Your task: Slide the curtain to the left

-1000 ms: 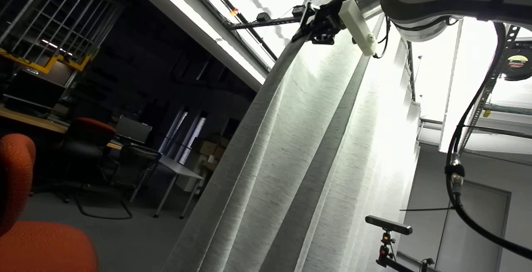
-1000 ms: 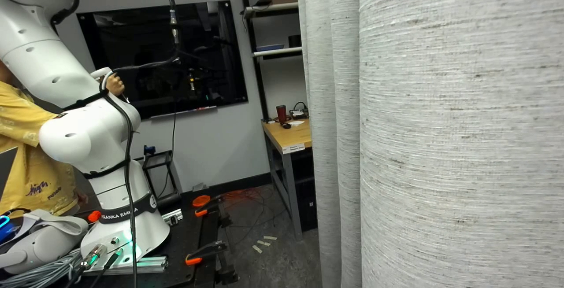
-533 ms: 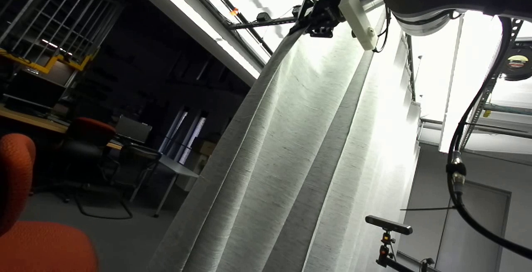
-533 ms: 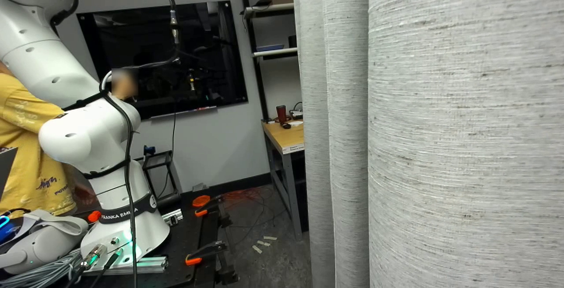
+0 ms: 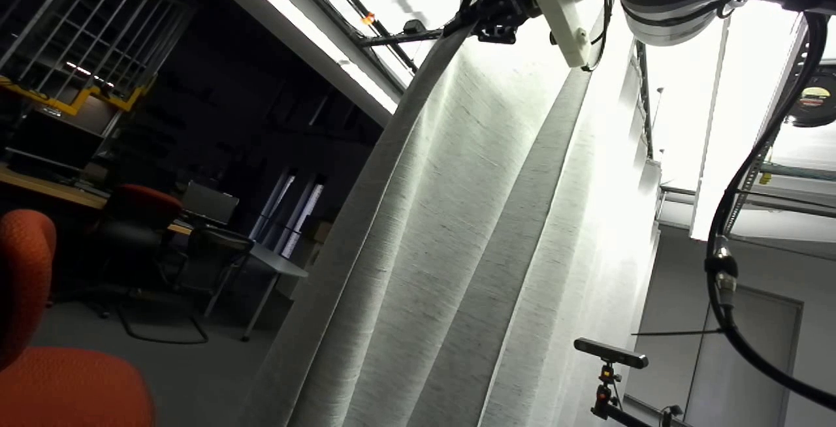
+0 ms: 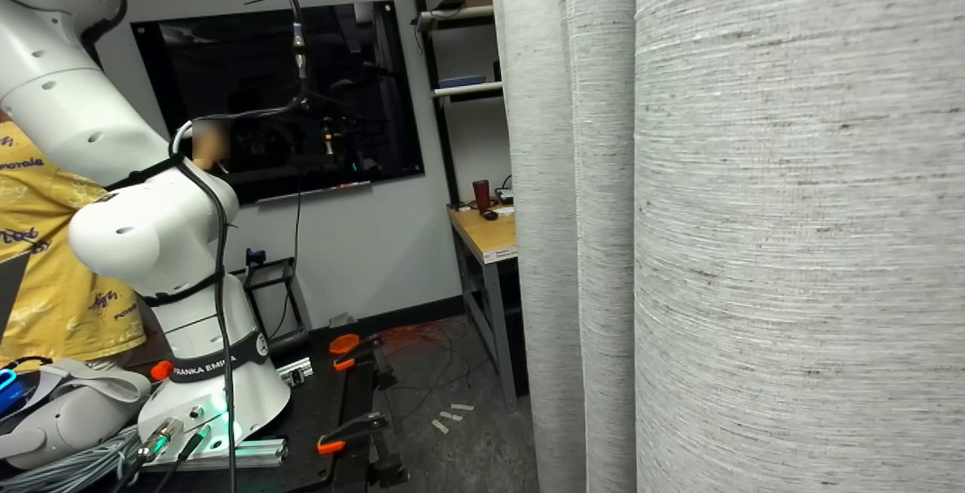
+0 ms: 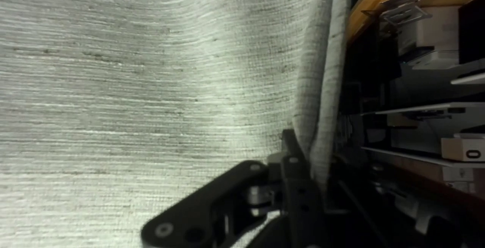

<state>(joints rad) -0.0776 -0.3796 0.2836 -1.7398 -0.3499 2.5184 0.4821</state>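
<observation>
The curtain is a tall pale grey-white sheet hanging in long folds. In an exterior view it fills the right half, and in the wrist view it fills the left and middle. My gripper is high up at the curtain's left edge in an exterior view. In the wrist view my gripper is shut on the curtain's folded edge, with fabric pinched between the dark fingers. The right finger is dark and hard to make out. The gripper is out of view in the exterior view with the robot's base.
An orange chair and desks stand in the dark area left of the curtain. A camera on a stand is at the lower right. A wooden desk stands behind the curtain edge. A person in yellow stands behind the arm.
My gripper has moved up and left in an exterior view, drawing the curtain's edge left with it. In the view with the robot's base, the curtain's left edge has shifted left, covering more desk.
</observation>
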